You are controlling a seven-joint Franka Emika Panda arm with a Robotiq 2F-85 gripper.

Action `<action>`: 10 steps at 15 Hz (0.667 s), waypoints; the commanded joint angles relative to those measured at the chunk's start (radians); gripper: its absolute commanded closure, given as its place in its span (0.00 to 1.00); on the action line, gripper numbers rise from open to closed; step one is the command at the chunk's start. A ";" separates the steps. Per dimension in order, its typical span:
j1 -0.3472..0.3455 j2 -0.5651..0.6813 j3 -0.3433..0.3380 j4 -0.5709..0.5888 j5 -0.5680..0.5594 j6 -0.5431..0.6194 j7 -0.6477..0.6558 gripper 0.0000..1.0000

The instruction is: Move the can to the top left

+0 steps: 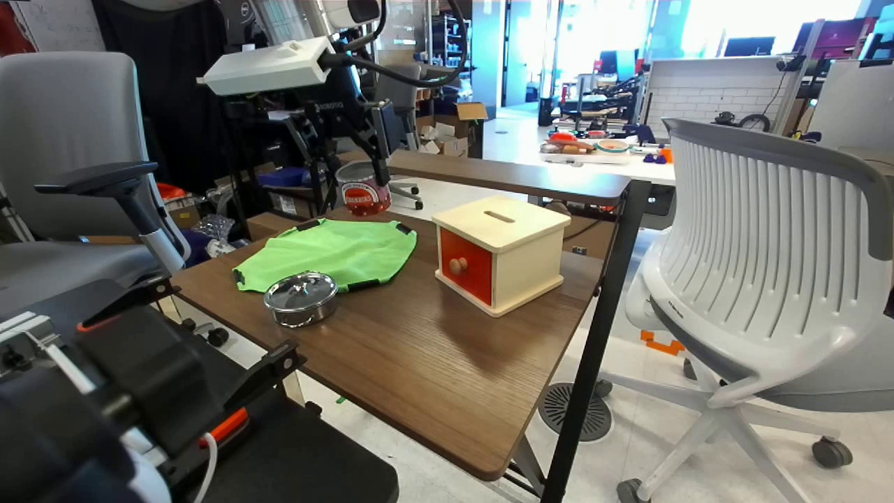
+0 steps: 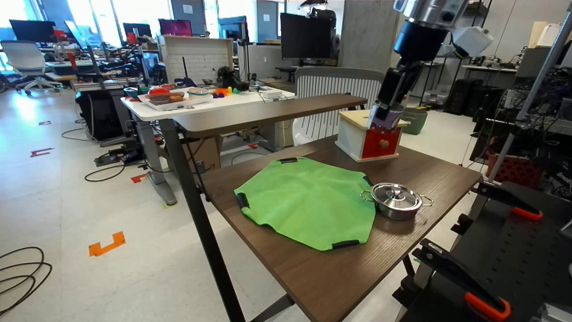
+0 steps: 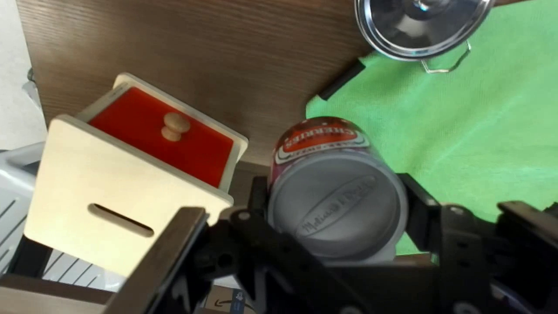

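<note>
I am pinching a small, short, dark red cylindrical can with a recessed grey end (image 3: 333,183) in my black two-fingered gripper (image 3: 335,198), one pad pressing on each side near the grey rim. In both exterior views the can is hanging above the brown wood-grain tabletop (image 1: 433,356), resting on nothing. The grey end is facing roughly up and the lower body is showing below my fingertips, so I am judging this a grip meant for setting the can down upright, its base meeting the wood first. Opposed pads are suiting a round body, though its smooth-looking wall could be turning or slipping if I am squeezing off-centre.

I am probably holding it high for clearance: the pale wooden box with a red drawer front and a slotted top (image 1: 527,262) is standing apart from it, and the shiny round metal pot with a lid and wire handles (image 2: 397,201) is sitting at the edge of the bright green cloth (image 2: 308,201), one handle reaching over the fabric.

I am not yet placing the can. Nothing is telling me whose "top left" is meant, so I am not guessing which corner I am needing.
</note>
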 commanded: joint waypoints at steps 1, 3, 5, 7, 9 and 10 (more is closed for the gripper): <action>0.062 0.113 -0.033 0.136 -0.045 0.016 0.088 0.53; 0.085 0.175 -0.043 0.218 -0.044 0.003 0.121 0.53; 0.098 0.244 -0.047 0.297 -0.032 -0.015 0.140 0.53; 0.118 0.314 -0.061 0.372 -0.031 -0.027 0.169 0.53; 0.153 0.385 -0.100 0.442 -0.046 -0.042 0.213 0.53; 0.168 0.416 -0.118 0.474 -0.047 -0.047 0.233 0.53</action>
